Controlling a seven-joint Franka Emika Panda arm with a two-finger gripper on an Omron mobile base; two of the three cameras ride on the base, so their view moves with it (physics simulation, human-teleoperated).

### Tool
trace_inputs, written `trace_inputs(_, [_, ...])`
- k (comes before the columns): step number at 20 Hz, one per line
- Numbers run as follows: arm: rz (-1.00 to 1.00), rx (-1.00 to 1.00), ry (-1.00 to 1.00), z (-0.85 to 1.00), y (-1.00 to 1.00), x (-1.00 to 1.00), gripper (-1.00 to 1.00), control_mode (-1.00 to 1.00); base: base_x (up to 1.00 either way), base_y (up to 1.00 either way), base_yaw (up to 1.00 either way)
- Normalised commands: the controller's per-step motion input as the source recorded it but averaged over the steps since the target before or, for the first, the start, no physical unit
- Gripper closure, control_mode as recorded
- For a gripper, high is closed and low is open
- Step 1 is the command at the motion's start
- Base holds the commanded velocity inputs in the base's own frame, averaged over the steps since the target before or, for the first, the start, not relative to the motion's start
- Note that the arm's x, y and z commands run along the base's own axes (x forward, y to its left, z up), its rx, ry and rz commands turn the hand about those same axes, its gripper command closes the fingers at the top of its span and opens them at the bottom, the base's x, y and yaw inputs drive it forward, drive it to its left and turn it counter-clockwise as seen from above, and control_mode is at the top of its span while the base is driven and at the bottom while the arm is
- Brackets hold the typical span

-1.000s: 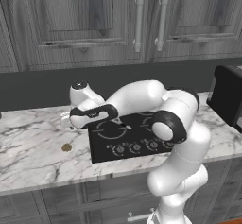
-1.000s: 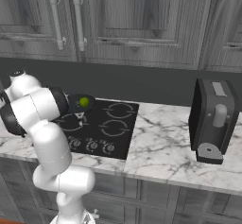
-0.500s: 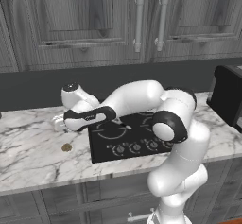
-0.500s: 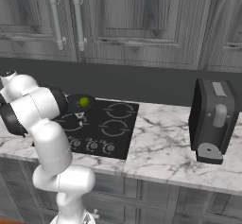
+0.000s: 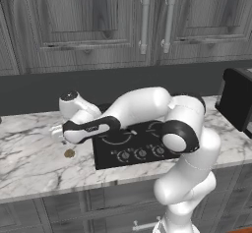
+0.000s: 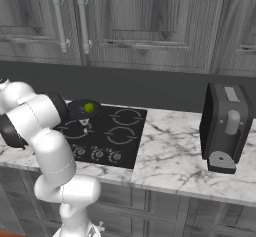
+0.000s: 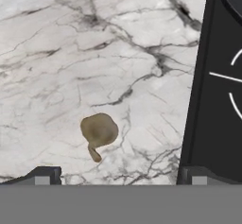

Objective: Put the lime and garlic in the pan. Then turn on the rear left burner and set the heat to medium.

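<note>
gripper: the gripper (image 7: 118,175) has its jaws spread wide with nothing between them, hanging over the marble counter (image 7: 56,53) just left of the cooktop; in the hand view the two dark fingertips (image 7: 43,175) sit at the bottom edge, well apart
garlic: tan-brown lump with a little stem, the garlic (image 7: 98,132) lies loose on the counter, a bit above the fingertips in the hand view and between them side to side, nearer the left one, not touched; from the left base view it's the small brown spot (image 5: 69,153) on the marble, just left of the cooktop's front left corner
lime: the lime (image 6: 89,108) is the bright green ball sitting inside the pan
pan: the pan (image 6: 80,112) is round and black, at the back left of the cooktop, partly hidden behind the arm in the right base view
cooktop: the black glass cooktop (image 6: 117,136) has white burner rings and a row of small grey knobs (image 6: 97,154) along the front edge; its left edge runs down the right side of the hand view (image 7: 212,100)
arm: white arm (image 5: 142,106) reaches low and to the left across the cooktop
extras: a dark boxy coffee machine (image 6: 227,126) stands on the counter well to the right, grey cabinets (image 5: 98,20) above
</note>
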Motion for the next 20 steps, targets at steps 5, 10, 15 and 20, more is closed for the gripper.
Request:
trace_inputs(5, [0.01,0.04,0.00,0.00,0.16,-0.20,-1.00,-1.00,0.00,0.00,0.00])
trace_inputs(10, [0.01,0.00,0.03,0.00,0.01,-0.06,-1.00,-1.00,0.00,0.00,0.00])
trace_inputs(15, [0.00,0.00,0.09,-0.04,0.00,0.03,-1.00,-1.00,0.00,0.00,0.00])
trace_inputs(20, [0.00,0.00,0.06,-0.22,0.00,0.08,-1.00,-1.00,0.00,0.00,0.00])
